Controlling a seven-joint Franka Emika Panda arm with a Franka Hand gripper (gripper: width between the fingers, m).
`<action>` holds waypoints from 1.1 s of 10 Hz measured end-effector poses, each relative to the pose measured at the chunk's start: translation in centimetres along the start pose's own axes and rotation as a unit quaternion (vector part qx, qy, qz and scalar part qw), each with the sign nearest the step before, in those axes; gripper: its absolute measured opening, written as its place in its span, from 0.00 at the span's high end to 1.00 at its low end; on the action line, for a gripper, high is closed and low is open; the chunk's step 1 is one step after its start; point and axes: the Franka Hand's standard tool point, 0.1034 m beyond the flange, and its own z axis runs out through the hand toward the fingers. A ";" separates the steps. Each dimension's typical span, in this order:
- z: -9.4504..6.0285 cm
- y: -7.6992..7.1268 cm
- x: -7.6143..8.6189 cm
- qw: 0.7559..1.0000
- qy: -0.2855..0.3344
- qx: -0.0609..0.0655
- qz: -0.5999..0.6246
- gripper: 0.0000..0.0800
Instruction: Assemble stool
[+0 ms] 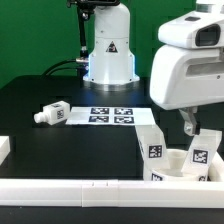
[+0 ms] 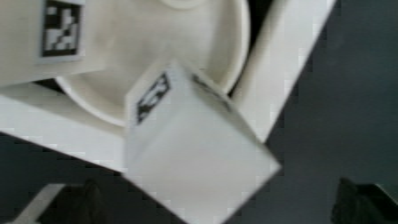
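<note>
The round white seat [image 1: 178,163] lies at the exterior view's lower right, against white rails. Two chunky tagged legs stand on it, one [image 1: 156,152] on its left side and one [image 1: 201,153] on its right. A third leg [image 1: 51,114] lies loose on the black table at the left. My gripper [image 1: 188,128] hangs just above the right-hand leg. In the wrist view that leg [image 2: 199,150] points up between my two fingers, which stand wide apart with gaps on both sides, so the gripper [image 2: 217,206] is open. The seat [image 2: 192,40] lies behind the leg.
The marker board [image 1: 110,114] lies mid-table before the robot base [image 1: 108,55]. Long white rails run along the front edge [image 1: 70,190], at the left [image 1: 4,150] and diagonally beside the seat [image 1: 147,124]; this rail also shows in the wrist view [image 2: 294,50].
</note>
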 end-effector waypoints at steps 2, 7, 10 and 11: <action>0.0 0.4 -0.1 0.998 -0.003 -0.010 -0.057 0.19; 3.0 0.6 -0.6 0.935 -0.041 -0.060 -0.346 0.19; 2.8 2.0 -0.8 0.942 -0.043 -0.062 -0.327 0.23; 2.8 2.1 -0.9 0.945 -0.043 -0.063 -0.319 0.40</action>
